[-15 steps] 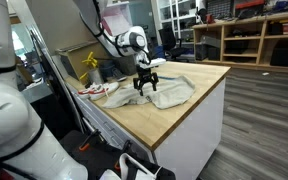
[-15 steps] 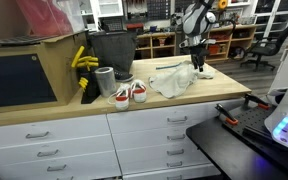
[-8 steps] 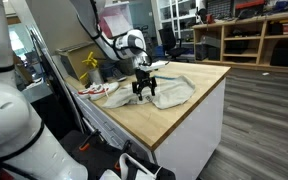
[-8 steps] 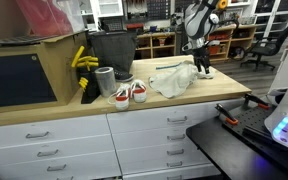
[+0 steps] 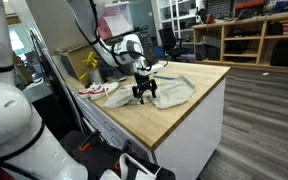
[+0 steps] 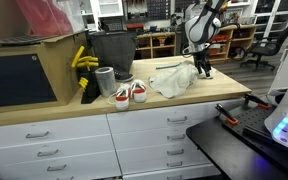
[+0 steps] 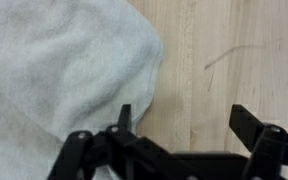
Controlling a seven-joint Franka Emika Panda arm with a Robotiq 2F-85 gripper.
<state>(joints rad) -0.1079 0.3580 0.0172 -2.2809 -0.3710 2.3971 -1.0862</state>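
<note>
A crumpled white towel [image 5: 170, 92] lies on the wooden countertop [image 5: 189, 110]; it also shows in an exterior view [image 6: 174, 80] and fills the left of the wrist view [image 7: 54, 70]. My gripper [image 5: 145, 92] is open and empty, low over the counter at the towel's edge, also seen in an exterior view [image 6: 201, 68]. In the wrist view my gripper [image 7: 179, 120] has its jaws spread wide, one finger over the towel's rim, the other over bare wood.
A pair of red and white sneakers [image 6: 129, 94] sits on the counter [image 6: 214, 92] near a grey cup [image 6: 106, 82] and a black bin [image 6: 111, 52] with yellow items [image 6: 82, 60]. Drawers [image 6: 144, 130] are below. Shelves and office chairs stand behind.
My gripper has dropped a little lower toward the counter at the towel's edge and shifted slightly. The towel and sneakers have not moved.
</note>
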